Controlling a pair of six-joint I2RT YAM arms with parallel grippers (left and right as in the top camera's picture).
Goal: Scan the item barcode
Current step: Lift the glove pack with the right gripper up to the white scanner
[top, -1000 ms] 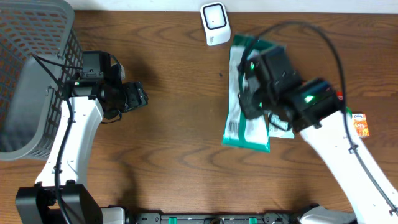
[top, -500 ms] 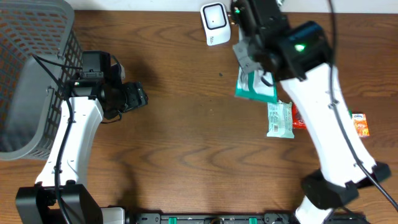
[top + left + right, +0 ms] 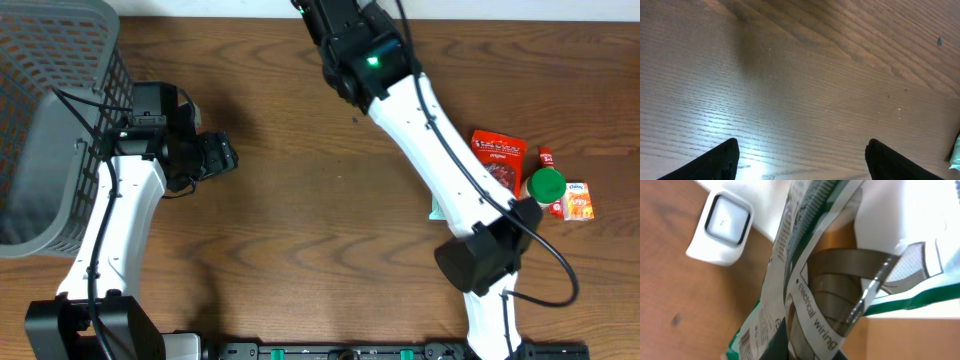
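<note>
In the right wrist view the green-and-white packet (image 3: 805, 295) overflows the frame and leaves the white scanner (image 3: 722, 227) in full view, both lie unseen beneath the right arm (image 3: 430, 130) from overhead, and the grey basket (image 3: 50, 150) is cut by the left edge.

A red packet (image 3: 498, 158) lies flat on the brown wooden table (image 3: 300, 240), with a round green lid (image 3: 547, 186) just beside its right edge, a small orange-and-white carton (image 3: 577, 200) beyond that lid, and a grey mesh basket (image 3: 60, 60) well apart, far to the packet's left.
</note>
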